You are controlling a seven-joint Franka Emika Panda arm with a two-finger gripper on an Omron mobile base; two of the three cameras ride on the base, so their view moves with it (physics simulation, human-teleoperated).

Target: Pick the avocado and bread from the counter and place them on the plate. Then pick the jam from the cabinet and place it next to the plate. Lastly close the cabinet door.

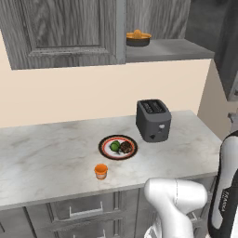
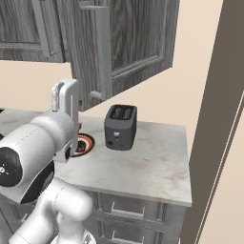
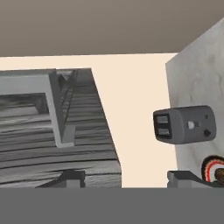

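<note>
Closing the cabinet door (image 2: pixel 133 43) looks like the one step left to me. The avocado (image 1: pixel 114 146) and the bread (image 1: pixel 126 148) lie side by side on the plate (image 1: pixel 103 145), and the jam (image 1: pixel 101 170) stands upright on the counter (image 1: pixel 46 158), just beside the plate's near edge. The toaster (image 1: pixel 153 120) sits behind the plate, apart from it.

My gripper (image 3: pixel 127 180) is raised beside the open door, fingertips (image 3: pixel 72 177) standing apart with nothing held between them. In the hand view the door's wood-grain face runs off to the left, and its long bar handle (image 3: pixel 57 109) stands off it on a post, above and left of my fingers — near, but I am not touching it.

The door is a stiff, heavy board on hinges, so I judge it will not flex or mark — it will only swing. The bar handle is the natural place to take hold, though a flat push on the panel, far from the hinge, should turn it with less effort. The risk I see is my fingers sliding along the smooth face, or my wrist getting caught between the door and the cabinet (image 1: pixel 172 49) as the gap shuts. The dark bowl (image 1: pixel 138 38) on the shelf sits well inside, clear of the door's path as far as I can tell.
</note>
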